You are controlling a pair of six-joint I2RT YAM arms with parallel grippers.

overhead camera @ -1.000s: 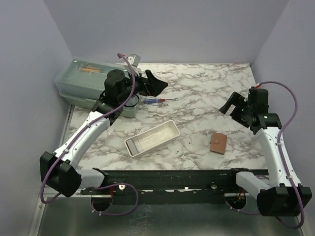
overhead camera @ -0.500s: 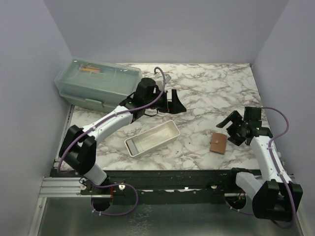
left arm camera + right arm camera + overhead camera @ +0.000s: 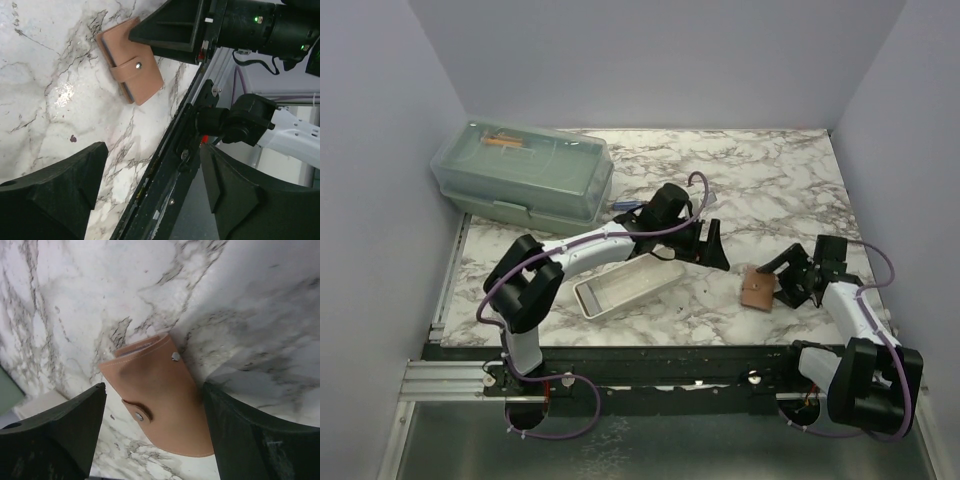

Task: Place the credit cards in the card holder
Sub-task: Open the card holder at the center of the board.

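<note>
The tan-brown card holder (image 3: 756, 293) lies closed on the marble table at the right, strap snapped over it. It also shows in the left wrist view (image 3: 131, 60) and the right wrist view (image 3: 150, 371). My right gripper (image 3: 781, 281) is open and low over the holder, one finger on each side in the right wrist view (image 3: 154, 390); the right finger touches its edge. My left gripper (image 3: 716, 247) is open and empty in the middle of the table, left of the holder, pointing toward the holder. No loose credit cards are in view.
A long white tray (image 3: 625, 283) lies just left of my left gripper, under the left arm. A green lidded box (image 3: 525, 180) stands at the back left. A screwdriver handle (image 3: 623, 207) peeks out behind the left arm. The black rail (image 3: 670, 355) runs along the near edge.
My left arm has swung from beside the green box to the table's middle, past the tray. My right gripper has come nearer and left, down around the card holder.
</note>
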